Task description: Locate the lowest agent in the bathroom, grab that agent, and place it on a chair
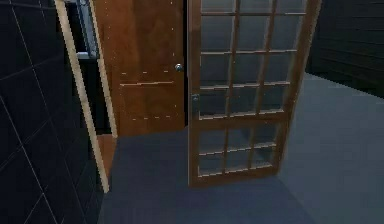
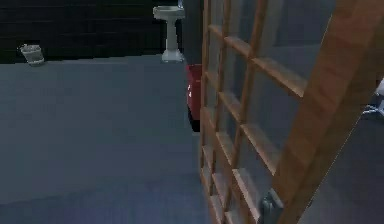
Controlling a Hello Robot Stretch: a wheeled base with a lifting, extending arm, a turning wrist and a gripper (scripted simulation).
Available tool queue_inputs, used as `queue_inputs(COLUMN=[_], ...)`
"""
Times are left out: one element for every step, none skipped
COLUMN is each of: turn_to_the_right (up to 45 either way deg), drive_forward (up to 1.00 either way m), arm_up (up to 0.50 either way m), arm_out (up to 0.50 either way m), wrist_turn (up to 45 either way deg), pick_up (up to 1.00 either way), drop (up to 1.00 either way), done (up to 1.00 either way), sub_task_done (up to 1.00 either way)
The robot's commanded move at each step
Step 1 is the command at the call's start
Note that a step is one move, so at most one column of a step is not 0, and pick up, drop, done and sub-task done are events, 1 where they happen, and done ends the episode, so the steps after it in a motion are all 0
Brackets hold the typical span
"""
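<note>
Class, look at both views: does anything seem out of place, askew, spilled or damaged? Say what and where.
Nothing looks spilled or damaged. One oddity: a red object sits low, half hidden behind the glass-paned door, in the arm side view. What it is cannot be told.

Forward view slightly downward at nearby glazed door [image 1: 240,100]; arm side view sidelong, close against same door [image 2: 300,130].

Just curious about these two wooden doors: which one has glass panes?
The paned door at the forward view's right, a grid of glass; the solid door beside it is plain wood.
</note>
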Motion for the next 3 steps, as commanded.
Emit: queue_inputs(turn_to_the_right=[45.0,0.0,3.0], drive_forward=[0.0,1.0,0.0], arm_up=[0.0,0.0,0.0], arm_out=[0.0,0.0,0.0], wrist_turn=[0.0,0.0,0.0], pick_up=[0.0,0.0,0.0], drop=[0.0,0.0,0.0], done=[0.0,0.0,0.0], sub_task_done=[0.0,0.0,0.0])
